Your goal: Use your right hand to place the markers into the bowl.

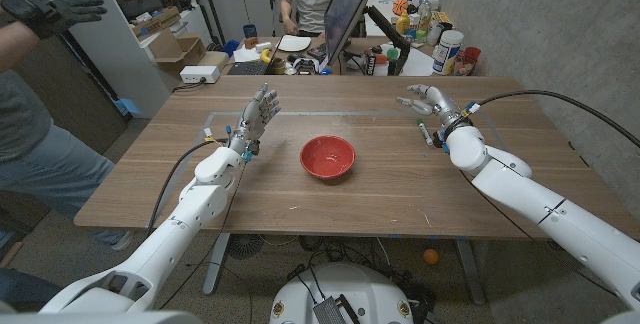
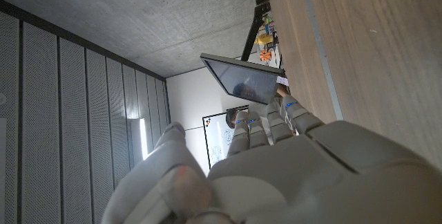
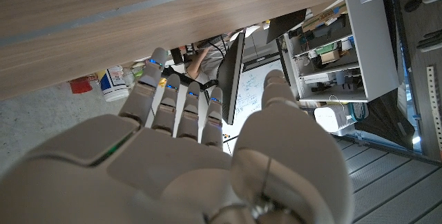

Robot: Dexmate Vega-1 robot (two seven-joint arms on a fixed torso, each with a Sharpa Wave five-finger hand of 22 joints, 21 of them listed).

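A red bowl [image 1: 328,156] sits mid-table. The right hand [image 1: 428,101], fingers apart and empty, hovers near the far right edge beside what looks like a green-capped marker [image 1: 426,132]. The left hand [image 1: 255,117] is spread, holding nothing.

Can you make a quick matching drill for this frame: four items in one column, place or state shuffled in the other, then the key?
Items:
1. red bowl
2. green-capped marker
3. left hand
4. right hand

Place or state:
A. on the table beside the right wrist
B. fingers apart, holding nothing, left of the bowl
C. middle of the wooden table, nothing inside
D. fingers apart, holding nothing, near the table's far right

Pairs: 1-C, 2-A, 3-B, 4-D
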